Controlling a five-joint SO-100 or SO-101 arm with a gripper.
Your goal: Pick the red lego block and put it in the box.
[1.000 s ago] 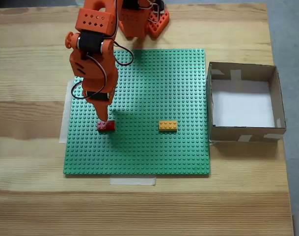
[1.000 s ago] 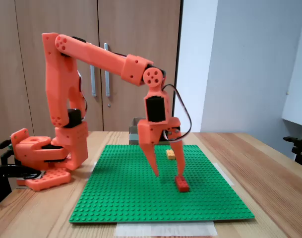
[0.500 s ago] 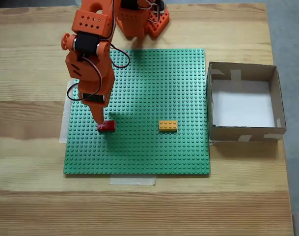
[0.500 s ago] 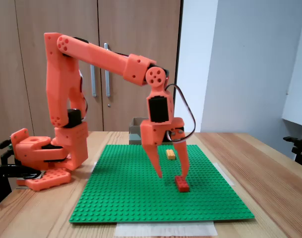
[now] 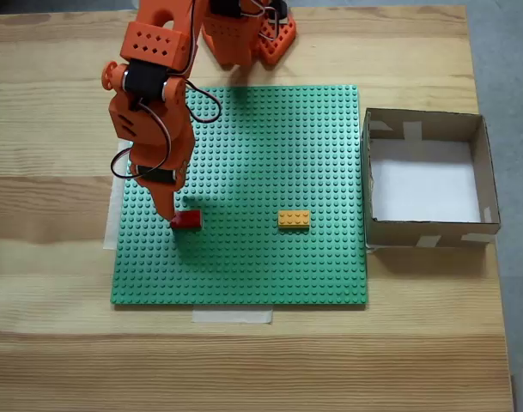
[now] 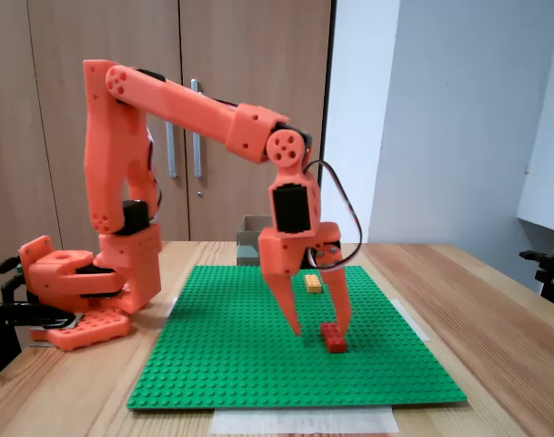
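Arm: orange, its base at the top edge of a fixed view from above and at the left of a fixed side view; it reaches over the left part of the baseplate.
End effector [image 6: 320, 330]: fingers apart, pointing down (a clear gap shows between them in the side view); in the view from above [image 5: 170, 216] its tip sits at the brick's left end.
Fingers: one [image 6: 341, 308] comes down right over the brick, its tip at the brick's top; the other hangs to the left, off the brick. Whether the near tip touches the brick I cannot tell.
Red brick [image 5: 188, 220]: flat on the baseplate, left of centre in the frame from above; lower centre in the side view [image 6: 333, 339].
Baseplate [image 5: 270, 163]: green, studded, lying on the tabletop [image 5: 55, 257], pale tape at its edges.
Orange brick [image 5: 294, 220]: on the baseplate, right of the red brick and well apart from it; behind the arm in the side view [image 6: 312, 283].
Box [image 5: 485, 172]: just beside the baseplate's right edge, white floor, tape patches on the walls.
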